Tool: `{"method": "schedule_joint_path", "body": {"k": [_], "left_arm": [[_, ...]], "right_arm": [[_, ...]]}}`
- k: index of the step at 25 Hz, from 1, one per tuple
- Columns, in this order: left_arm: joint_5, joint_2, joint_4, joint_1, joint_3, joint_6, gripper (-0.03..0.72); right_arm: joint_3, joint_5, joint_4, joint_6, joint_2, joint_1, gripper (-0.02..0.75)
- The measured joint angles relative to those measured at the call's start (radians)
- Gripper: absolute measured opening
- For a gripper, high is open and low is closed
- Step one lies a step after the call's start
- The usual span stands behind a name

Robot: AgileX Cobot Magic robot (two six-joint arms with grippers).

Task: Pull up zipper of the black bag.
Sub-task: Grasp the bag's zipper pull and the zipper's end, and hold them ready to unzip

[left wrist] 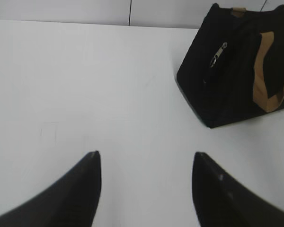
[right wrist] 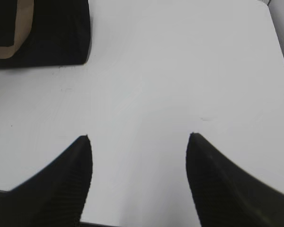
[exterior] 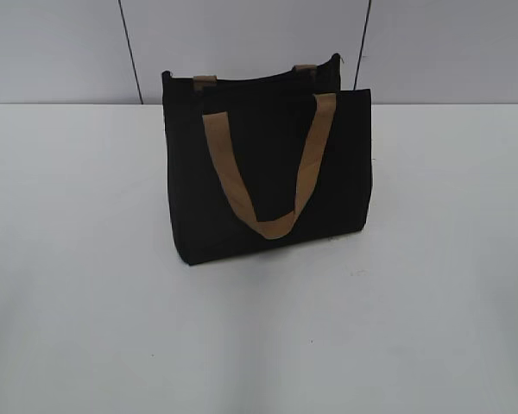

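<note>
The black bag [exterior: 268, 164] stands upright on the white table, with a tan handle [exterior: 272, 172] hanging down its front face. In the left wrist view the bag [left wrist: 232, 75] is at the upper right, and a silvery zipper pull tab [left wrist: 218, 54] lies on its near end face. In the right wrist view only the bag's lower corner [right wrist: 52, 38] shows at the upper left. My left gripper [left wrist: 146, 158] is open and empty, well short of the bag. My right gripper [right wrist: 138, 137] is open and empty over bare table. Neither gripper shows in the exterior view.
The white table [exterior: 86, 259] stretches around the bag. A grey panelled wall [exterior: 60, 52] stands behind it. The table's right edge [right wrist: 280, 52] shows in the right wrist view.
</note>
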Motion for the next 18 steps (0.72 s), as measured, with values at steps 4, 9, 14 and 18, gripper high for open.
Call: {"method": "schedule_joint_path", "body": {"k": [4,9,14,18], "left_arm": [[-0.124,0.185,-0.038,0.0,-0.003,0.105,0.425],[-0.286,0.433,-0.215,0.0,-0.003,0.353,0.407],[-0.393,0.701,-0.489,0.0,-0.003,0.721,0.407],[-0.415,0.853,-0.75,0.0,-0.004,1.106,0.407]], "right_arm": [[-0.1,-0.02,0.001,-0.032,0.183,0.0,0.487],[-0.238,-0.022,0.001,-0.046,0.404,0.0,0.486],[-0.362,-0.023,0.054,-0.131,0.58,0.0,0.486],[-0.44,-0.025,0.112,-0.221,0.715,0.0,0.486]]}}
